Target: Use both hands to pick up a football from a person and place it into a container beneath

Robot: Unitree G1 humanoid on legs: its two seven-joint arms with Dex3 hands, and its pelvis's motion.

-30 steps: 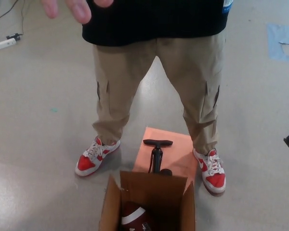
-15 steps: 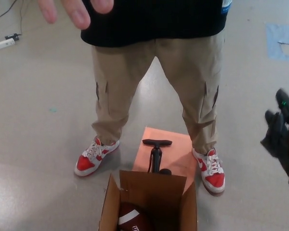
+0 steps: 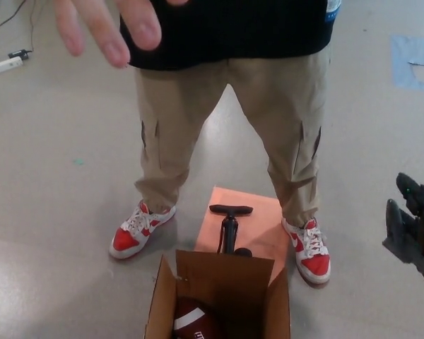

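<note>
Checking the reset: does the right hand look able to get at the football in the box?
Probably yes: the cardboard box is open-topped, nothing covers the football, and the right hand is empty off to the right of the box.

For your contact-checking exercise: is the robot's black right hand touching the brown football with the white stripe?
Apart. The head view shows the right hand at the picture's right edge, with bare floor between it and the football inside the cardboard box.
</note>
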